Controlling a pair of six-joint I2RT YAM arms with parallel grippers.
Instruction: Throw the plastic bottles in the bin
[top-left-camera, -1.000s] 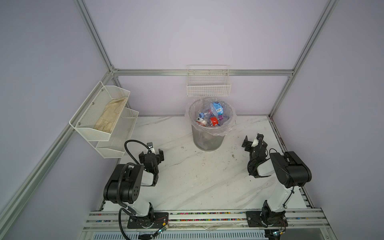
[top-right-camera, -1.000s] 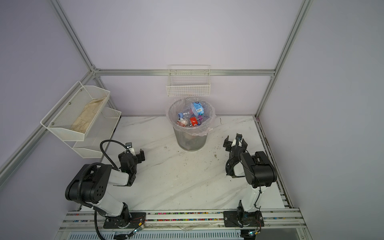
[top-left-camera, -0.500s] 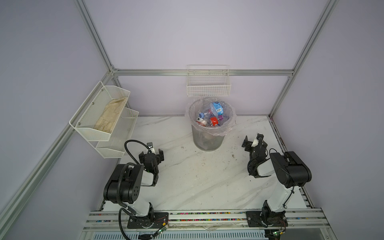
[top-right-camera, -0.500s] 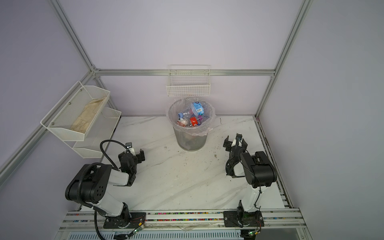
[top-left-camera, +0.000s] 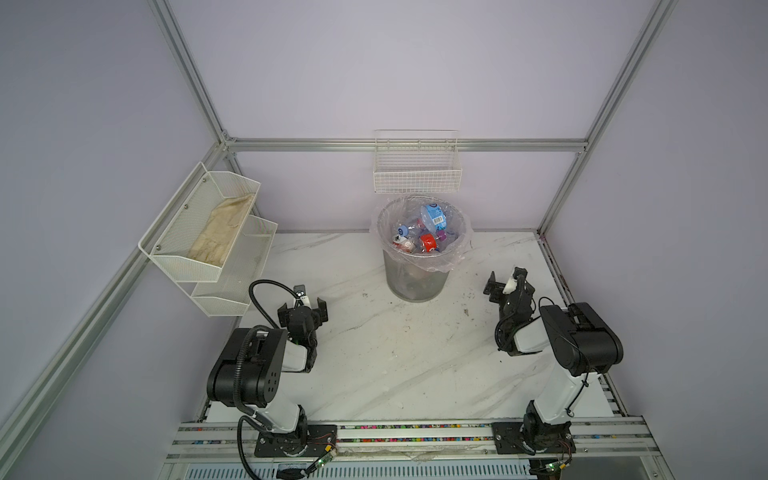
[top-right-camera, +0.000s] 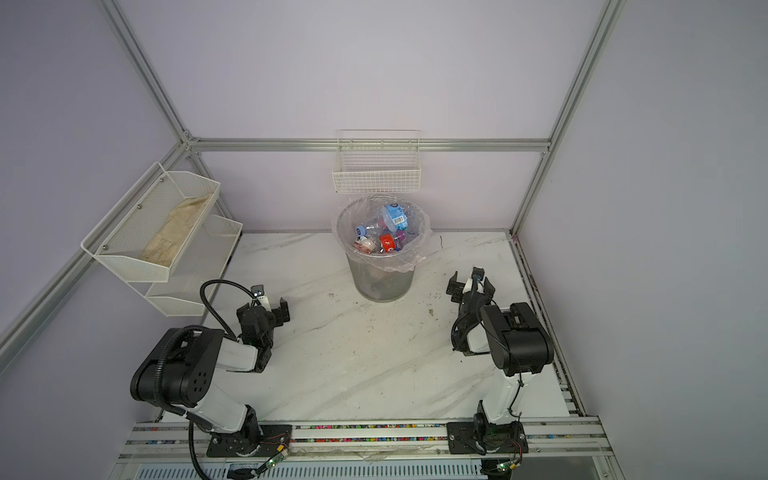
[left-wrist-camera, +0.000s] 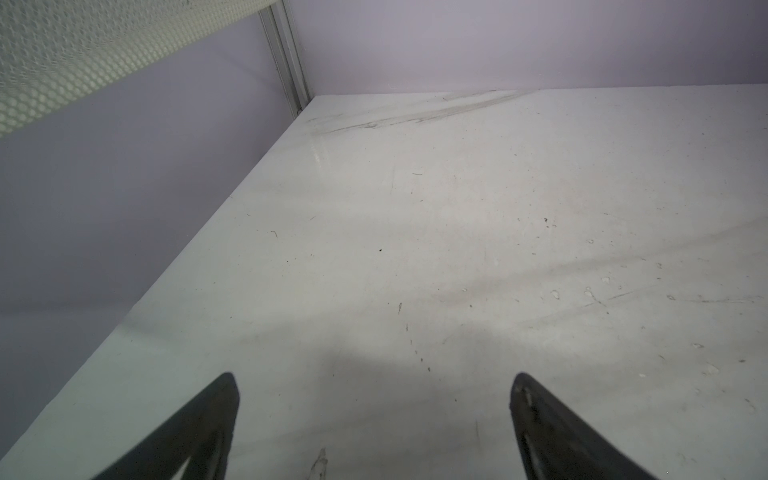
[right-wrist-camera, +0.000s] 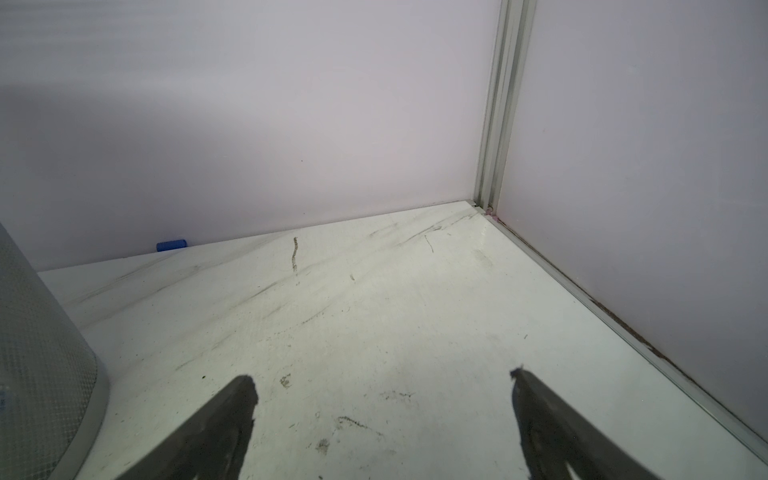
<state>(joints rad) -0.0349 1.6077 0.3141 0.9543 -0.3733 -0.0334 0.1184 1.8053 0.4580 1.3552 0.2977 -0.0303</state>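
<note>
The bin (top-left-camera: 417, 274) (top-right-camera: 382, 276), grey mesh lined with a clear bag, stands at the back middle of the table. Several plastic bottles (top-left-camera: 428, 232) (top-right-camera: 388, 232) lie inside it, clear ones with blue labels and a red one. No bottle shows on the table. My left gripper (top-left-camera: 302, 311) (top-right-camera: 264, 309) rests low at the left, open and empty; in its wrist view (left-wrist-camera: 374, 386) only bare table lies between the fingers. My right gripper (top-left-camera: 508, 286) (top-right-camera: 471, 286) sits right of the bin, open and empty (right-wrist-camera: 382, 382), with the bin's wall (right-wrist-camera: 37, 353) beside it.
Two white mesh shelves (top-left-camera: 208, 232) hang on the left wall, a beige cloth (top-left-camera: 222, 232) in the upper one. A white wire basket (top-left-camera: 417, 174) hangs just above the bin. A small blue thing (right-wrist-camera: 170, 245) lies at the back wall's foot. The marble table (top-left-camera: 395, 353) is scuffed.
</note>
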